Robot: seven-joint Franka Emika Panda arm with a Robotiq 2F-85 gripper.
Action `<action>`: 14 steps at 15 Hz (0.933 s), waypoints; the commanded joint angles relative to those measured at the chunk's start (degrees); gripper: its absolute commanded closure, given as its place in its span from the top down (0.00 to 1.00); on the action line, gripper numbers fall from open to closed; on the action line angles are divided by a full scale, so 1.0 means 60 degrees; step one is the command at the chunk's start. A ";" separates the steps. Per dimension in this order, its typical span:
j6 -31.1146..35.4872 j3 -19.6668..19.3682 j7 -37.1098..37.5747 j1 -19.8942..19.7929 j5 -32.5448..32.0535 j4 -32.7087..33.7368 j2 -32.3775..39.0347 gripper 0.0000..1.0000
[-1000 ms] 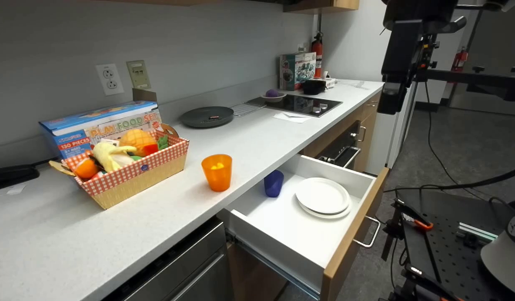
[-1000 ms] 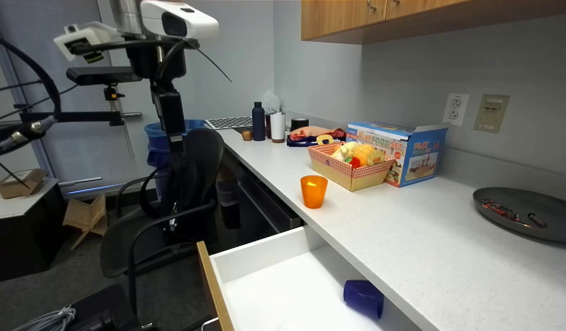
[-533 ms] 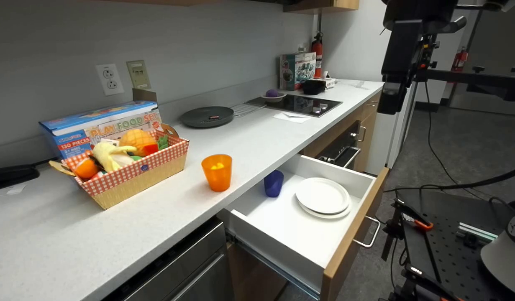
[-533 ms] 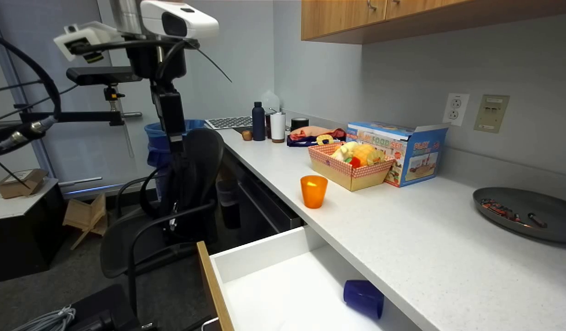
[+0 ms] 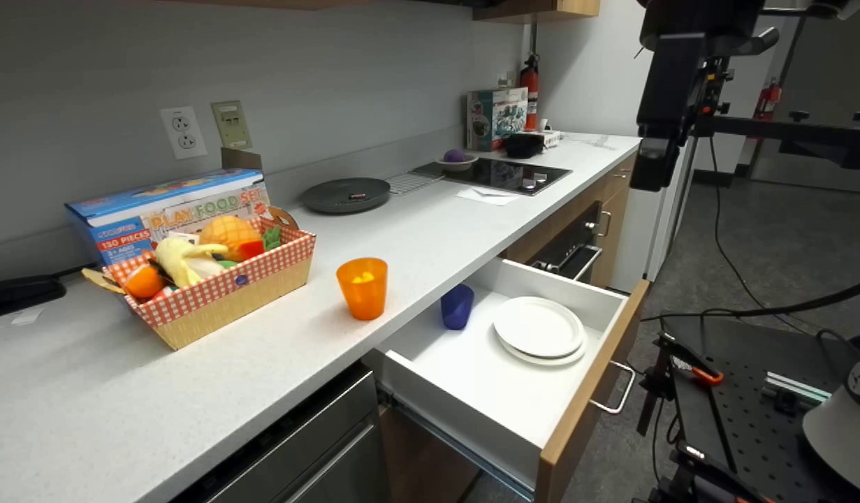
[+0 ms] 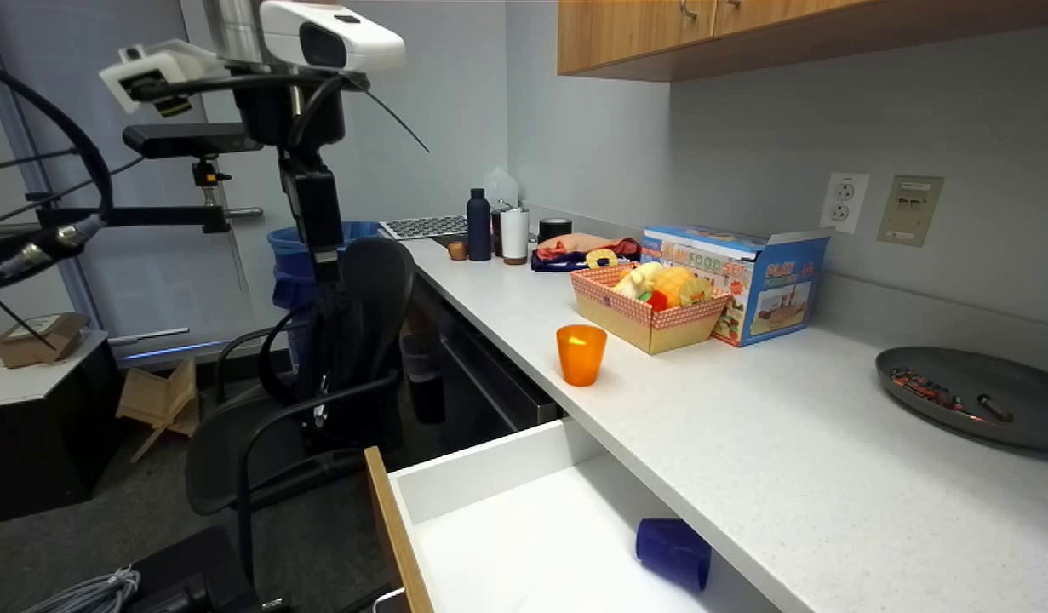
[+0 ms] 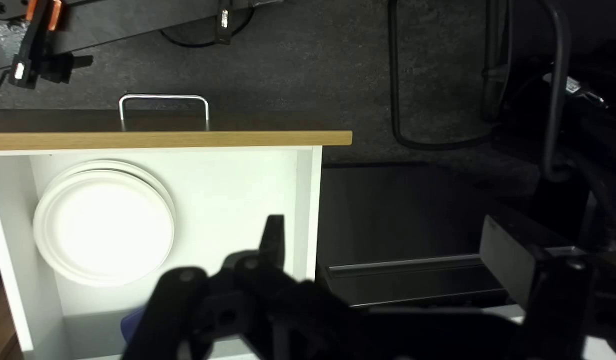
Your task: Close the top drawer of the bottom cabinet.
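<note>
The top drawer (image 5: 464, 363) of the bottom cabinet (image 5: 423, 440) is pulled far out. It also shows in an exterior view (image 6: 506, 528) and in the wrist view (image 7: 232, 200). Its tan front carries a silver bar handle (image 5: 627, 392), also in the wrist view (image 7: 162, 96). White plates (image 5: 538, 328) and a dark blue cup (image 5: 457, 307) lie inside. My gripper (image 5: 653, 164) hangs well above the drawer and counter level, touching nothing. It also shows in an exterior view (image 6: 326, 260). In the wrist view its fingers (image 7: 388, 237) are wide apart with nothing between them.
An orange cup (image 5: 363, 288) stands near the counter (image 5: 430, 237) edge above the drawer. A basket of toy food (image 5: 234, 300), a box (image 6: 775, 289) and a dark pan (image 6: 975, 383) stand behind. A dark grey-fronted unit (image 5: 325, 440) and a black chair (image 6: 226, 451) are beside the drawer.
</note>
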 commanded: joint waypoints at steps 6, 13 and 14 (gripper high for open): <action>0.0496 -0.0069 -0.0933 -0.0705 -0.1635 -0.0254 0.0792 1.00; 0.1556 -0.0415 -0.1737 -0.0968 -0.2669 -0.1027 0.2253 1.00; 0.1710 -0.0485 -0.1853 -0.0965 -0.2701 -0.1110 0.2501 1.00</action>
